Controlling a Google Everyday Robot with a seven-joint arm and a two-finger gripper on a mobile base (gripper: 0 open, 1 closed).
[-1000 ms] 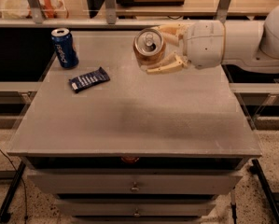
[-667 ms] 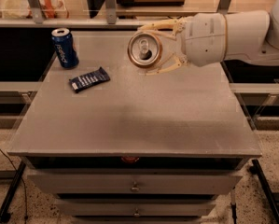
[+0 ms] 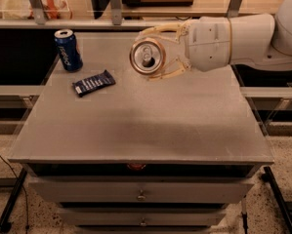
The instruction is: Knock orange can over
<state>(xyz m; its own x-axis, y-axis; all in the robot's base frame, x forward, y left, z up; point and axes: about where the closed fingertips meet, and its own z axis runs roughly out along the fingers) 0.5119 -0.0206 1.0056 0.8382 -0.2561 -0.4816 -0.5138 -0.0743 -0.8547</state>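
The jaws are seen closed above and below the orange can, which is held by the gripper over the far middle of the table, tipped with its top toward the camera, presumably to be laid flat, well apart from the blue can.

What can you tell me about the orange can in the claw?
The orange can is shiny metal, tipped so its silver top and pull tab face the camera; only an orange-gold rim shows. The claw grips it between pale fingers, above and below, over the far half of the grey table.
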